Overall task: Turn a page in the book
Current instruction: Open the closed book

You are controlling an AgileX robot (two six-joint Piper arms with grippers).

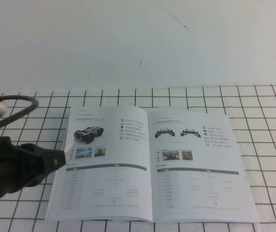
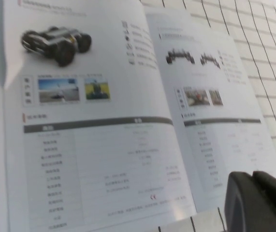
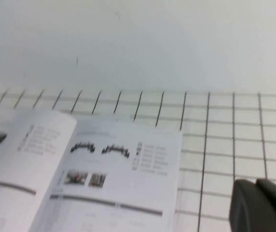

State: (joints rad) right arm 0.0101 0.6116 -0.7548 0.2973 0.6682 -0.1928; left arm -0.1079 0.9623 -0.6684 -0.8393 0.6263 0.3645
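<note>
Currently the book (image 1: pixel 150 166) lies open and flat on the grid-lined table (image 1: pixel 263 106), centre to lower centre of the high view, spine running from the far edge toward the robot. The page (image 1: pixel 196 164) with the two black wheeled robots is the right-hand leaf; its free edge faces the right side of the frame.

Left gripper (image 1: pixel 55 158) — at the left edge of the high view, tip just over the book's left margin beside the leaf with the single tilted robot. Fingers look drawn together, holding nothing; they are well above the paper, not touching it.

Right gripper (image 3: pixel 261 205) — outside the high view. Its wrist view shows it beyond the page's free edge, apart from the paper; open or closed cannot be told.

Judgement: right arm sits nearer the free edge; the left would have to cross the spine.
</note>
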